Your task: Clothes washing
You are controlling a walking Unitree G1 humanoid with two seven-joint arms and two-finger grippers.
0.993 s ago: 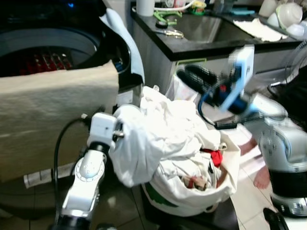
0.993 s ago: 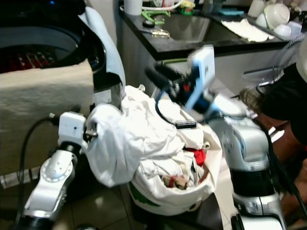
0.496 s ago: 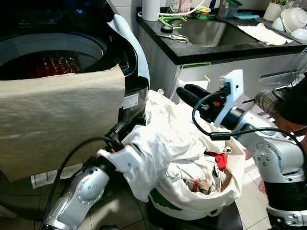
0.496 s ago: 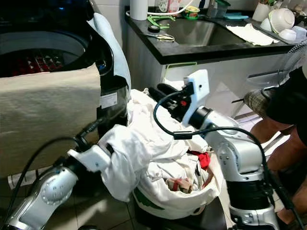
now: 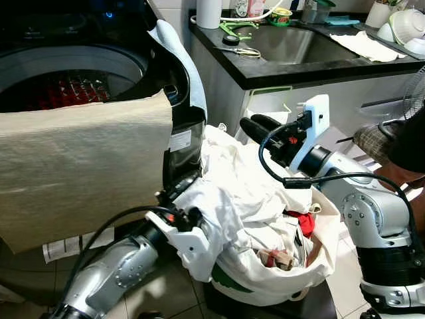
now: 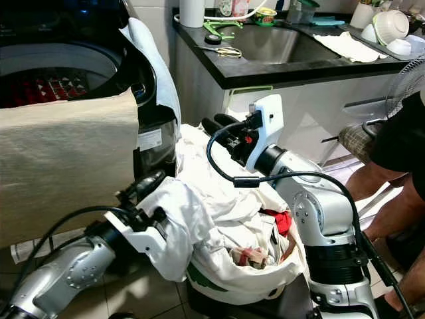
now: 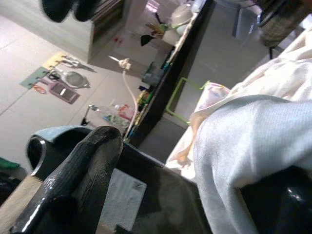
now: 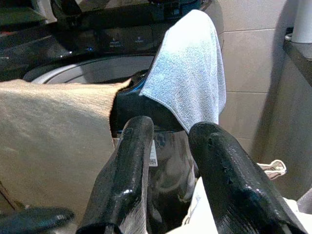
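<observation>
Room: we stand in a tiled kitchen corner, a black counter (image 5: 312, 66) with a steel sink (image 5: 282, 41) ahead and a top-loading washing machine (image 5: 86, 63) on our left.
Left gripper: our left gripper (image 5: 182, 199) sits low beside the washer's front; its fingers are spread, and in the left wrist view a fold of white garment (image 7: 253, 141) lies between one finger (image 7: 78, 180) and the other.
White garment: it drapes over our left wrist (image 5: 206, 226) and runs up into the heap of clothes.
Right gripper: our right gripper (image 5: 255, 126) hovers above the heap, pointing toward the washer, its two fingers (image 8: 131, 180) parted with nothing between them.
Laundry bag: the white bag (image 5: 265, 282) stands on a black stand between our arms, just beside the washer, piled with white clothes and a red item (image 5: 304, 222).
Washer: the lid is up; red fabric (image 5: 66, 90) shows in the drum, a beige cloth (image 5: 80, 166) hangs over the front, a pale blue towel (image 5: 179, 63) over the corner.
Counter: scissors (image 5: 240, 51) lie by the sink, bowls (image 5: 405, 26) at the far end.
Person: legs and dark clothing (image 6: 405, 139) at our right.
</observation>
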